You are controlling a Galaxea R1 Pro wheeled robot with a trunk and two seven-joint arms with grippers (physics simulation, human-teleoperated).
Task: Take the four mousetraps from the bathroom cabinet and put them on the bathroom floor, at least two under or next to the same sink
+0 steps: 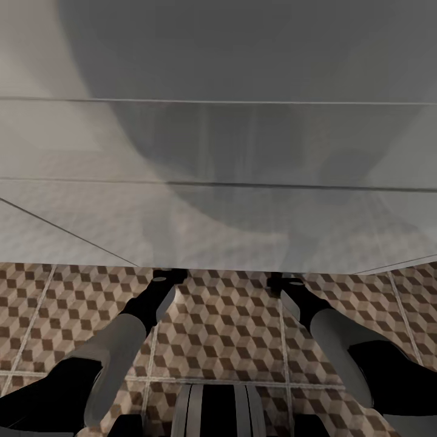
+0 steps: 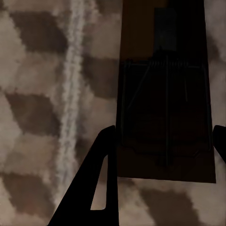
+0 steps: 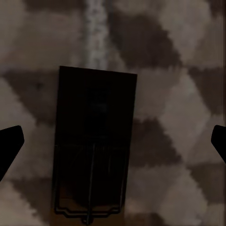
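A big white glossy vanity front [image 1: 218, 152] fills the upper half of the head view, with cube-patterned brown-and-beige floor tiles [image 1: 224, 328] below. Both black-and-grey arms reach under it. The left gripper [image 2: 162, 136] has its fingers apart around a flat brown wooden mousetrap [image 2: 165, 99] lying on the tiles. The right gripper [image 3: 115, 141] is spread wide, with another dark wooden mousetrap [image 3: 94, 146] centre frame on the floor.

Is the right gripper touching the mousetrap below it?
Apart. In the right wrist view both fingertips sit wide of the mousetrap, with patterned floor visible between each tip and the trap's edges.
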